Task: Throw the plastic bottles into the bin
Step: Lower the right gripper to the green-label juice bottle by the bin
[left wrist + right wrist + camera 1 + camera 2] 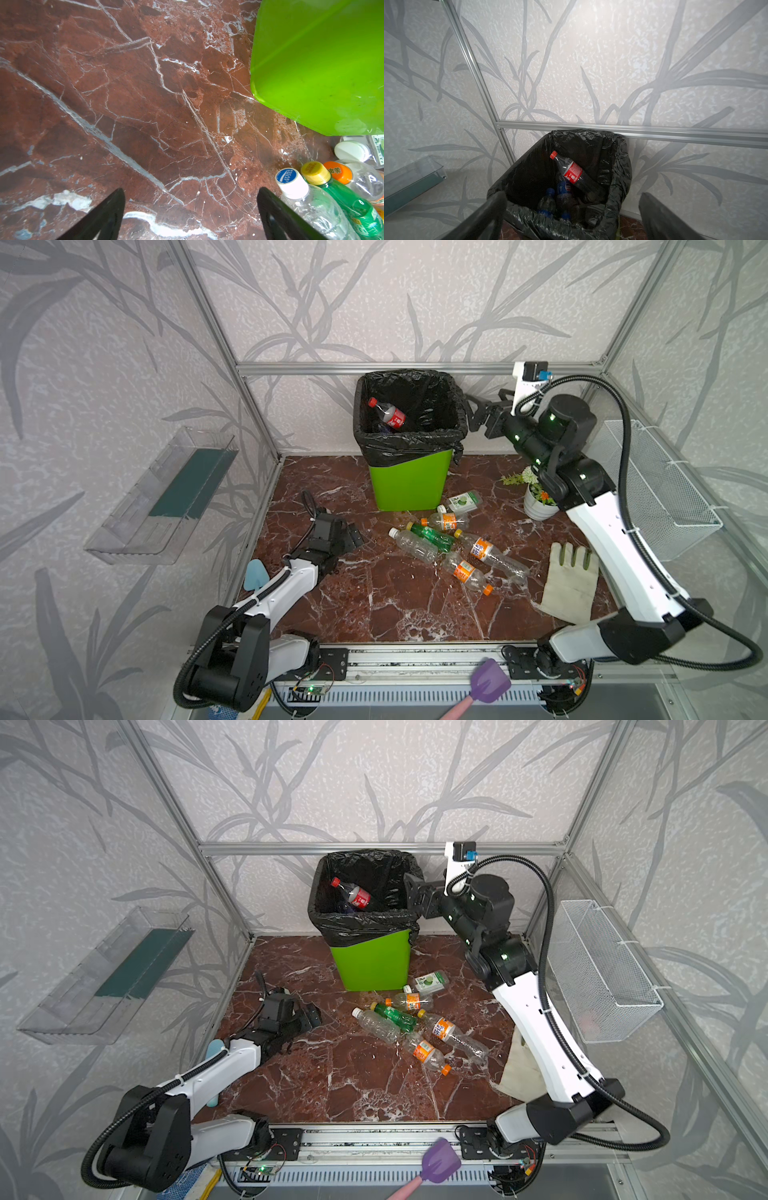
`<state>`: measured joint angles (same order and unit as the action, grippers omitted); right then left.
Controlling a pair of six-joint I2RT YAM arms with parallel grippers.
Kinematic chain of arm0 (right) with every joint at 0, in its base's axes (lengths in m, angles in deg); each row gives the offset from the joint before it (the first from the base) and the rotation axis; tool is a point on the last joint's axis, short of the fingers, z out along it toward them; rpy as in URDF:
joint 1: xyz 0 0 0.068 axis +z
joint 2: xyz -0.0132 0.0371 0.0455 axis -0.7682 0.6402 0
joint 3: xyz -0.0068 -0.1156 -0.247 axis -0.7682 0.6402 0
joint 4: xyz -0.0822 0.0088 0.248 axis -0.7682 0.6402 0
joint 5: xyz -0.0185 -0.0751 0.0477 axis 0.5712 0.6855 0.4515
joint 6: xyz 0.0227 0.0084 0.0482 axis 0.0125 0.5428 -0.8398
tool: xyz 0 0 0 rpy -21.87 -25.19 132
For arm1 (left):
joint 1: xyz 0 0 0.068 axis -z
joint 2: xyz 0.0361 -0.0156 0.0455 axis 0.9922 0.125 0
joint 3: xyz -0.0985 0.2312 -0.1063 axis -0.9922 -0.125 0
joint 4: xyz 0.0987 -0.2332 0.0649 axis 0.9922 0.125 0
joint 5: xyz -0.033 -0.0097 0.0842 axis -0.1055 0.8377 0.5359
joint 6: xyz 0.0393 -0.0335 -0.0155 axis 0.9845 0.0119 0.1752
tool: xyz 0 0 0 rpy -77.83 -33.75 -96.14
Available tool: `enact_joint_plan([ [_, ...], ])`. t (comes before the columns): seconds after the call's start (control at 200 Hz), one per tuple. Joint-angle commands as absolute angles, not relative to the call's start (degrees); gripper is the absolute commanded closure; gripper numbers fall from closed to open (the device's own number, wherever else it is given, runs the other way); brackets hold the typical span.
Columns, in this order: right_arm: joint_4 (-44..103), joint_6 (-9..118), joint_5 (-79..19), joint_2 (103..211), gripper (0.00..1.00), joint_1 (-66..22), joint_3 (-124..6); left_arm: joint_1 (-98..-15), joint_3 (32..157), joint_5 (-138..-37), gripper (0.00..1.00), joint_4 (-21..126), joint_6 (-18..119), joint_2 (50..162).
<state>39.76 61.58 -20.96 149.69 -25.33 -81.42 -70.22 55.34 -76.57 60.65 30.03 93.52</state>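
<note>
Nearest the rail, the left arm is folded low, its forearm stretched over the worktop (374, 593). The left pincer (190, 195) hangs just above the marble, released and empty, with its fingers spread. In the left wrist view the white-capped bottle (292, 182) lies just beside one finger, with the green bottle (351, 205) touching it on the far side.

Farther out, six plastic bottles (482, 549) lie in a loose heap mid-worktop, some crossing one another, the farthest close to the foot of the bin (409, 481).

At the back, the right arm is raised and stretched toward the bin's rim. The right pincer (473, 414) is level with the black bag (415, 439) and just outside it, wide apart and holding nothing. Inside, a red-labelled bottle (572, 173) rests on top of darker blue-labelled ones.

The drop step looks complete. The next move is likely a fresh pick from the heap, though the left pincer is the closer one. It calls for lowering the right pincer until a bottle near the foot of the bin sits between the fingers, then clenching on its body without nudging its neighbours.
</note>
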Motion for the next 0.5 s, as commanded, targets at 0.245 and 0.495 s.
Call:
enact_joint_plan([
  [0.245, 50.1, 73.8, -17.7, 141.8, 0.01, -26.9, -50.3, -69.4, 50.4, -77.0, 0.01, 56.0, 23.7, 88.7],
  [0.495, 52.7, 68.0, -16.7, 150.2, 0.01, -33.4, -47.2, -69.1, 48.9, -76.5, 0.01, 55.8, 24.3, 88.1],
])
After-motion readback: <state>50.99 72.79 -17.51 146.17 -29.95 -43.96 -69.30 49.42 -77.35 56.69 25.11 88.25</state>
